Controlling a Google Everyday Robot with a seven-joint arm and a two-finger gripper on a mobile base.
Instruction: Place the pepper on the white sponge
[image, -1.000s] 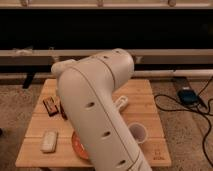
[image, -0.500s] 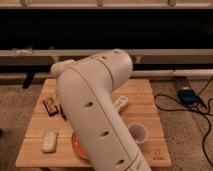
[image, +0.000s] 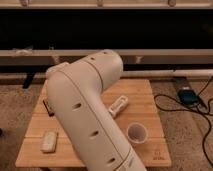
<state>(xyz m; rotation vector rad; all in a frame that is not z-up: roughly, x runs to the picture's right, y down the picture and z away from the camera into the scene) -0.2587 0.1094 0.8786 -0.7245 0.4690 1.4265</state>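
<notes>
The white sponge (image: 49, 141) lies flat near the front left corner of the wooden table (image: 150, 92). The pepper is not in view. My big white arm (image: 90, 110) crosses the middle of the picture from the upper middle to the bottom edge and hides much of the table. The gripper is out of view, somewhere behind or below the arm.
A dark brown block (image: 48, 106) lies at the table's left edge behind the sponge. A long white bottle-like object (image: 118, 105) lies right of the arm, with a white cup (image: 137, 133) in front of it. Black cables and a blue box (image: 186, 95) lie on the floor at right.
The arm's lower part has shifted a little left and now covers the orange plate that showed beside the sponge. Nothing on the table has moved.
</notes>
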